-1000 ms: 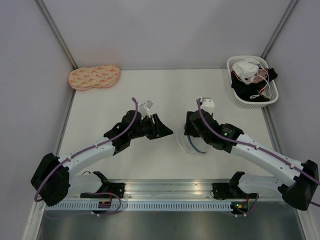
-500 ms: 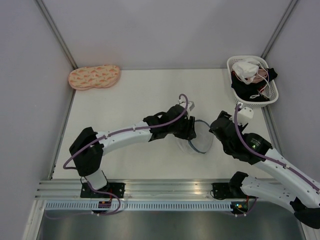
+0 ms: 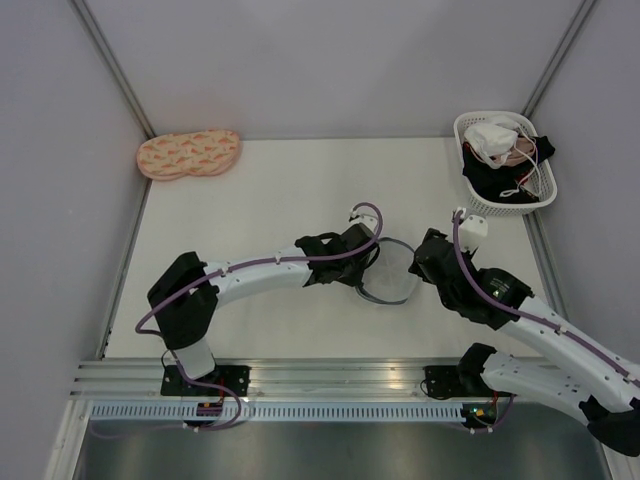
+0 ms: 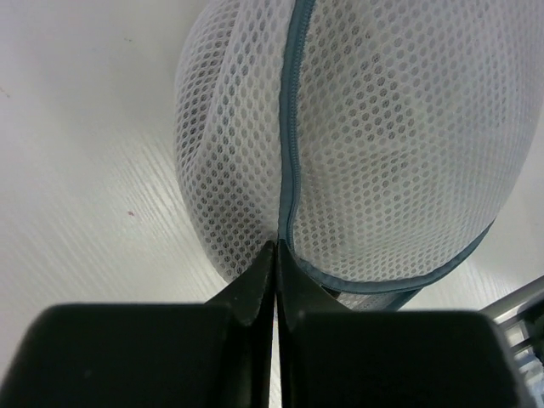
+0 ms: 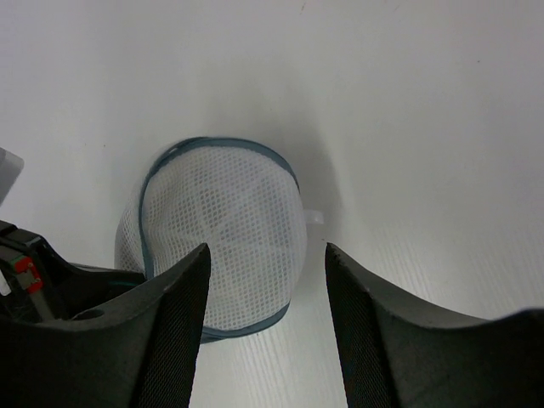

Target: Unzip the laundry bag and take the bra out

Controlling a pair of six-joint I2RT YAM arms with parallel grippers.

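Note:
The laundry bag [image 3: 392,284], a small round white mesh dome with blue-grey rims, lies on the table between my two arms. In the left wrist view the laundry bag [image 4: 365,144] fills the upper middle and right of the frame. Its blue-grey zip line runs down into my left gripper [image 4: 277,248], which is shut on the bag there. My left gripper [image 3: 366,266] is at the bag's left edge. My right gripper [image 5: 267,248] is open and hovers over the laundry bag's [image 5: 223,228] right half. Its fingers [image 5: 174,297] touch nothing. The bra is hidden.
A white lattice basket [image 3: 540,195] with white, pink and dark garments stands at the back right corner. A peach patterned pad [image 3: 188,154] lies at the back left by the wall. A metal rail [image 3: 330,385] runs along the near edge.
My left arm swung right to the bag and its jaws closed on the zip line. My right arm drew back off the bag, then edged in again from the right.

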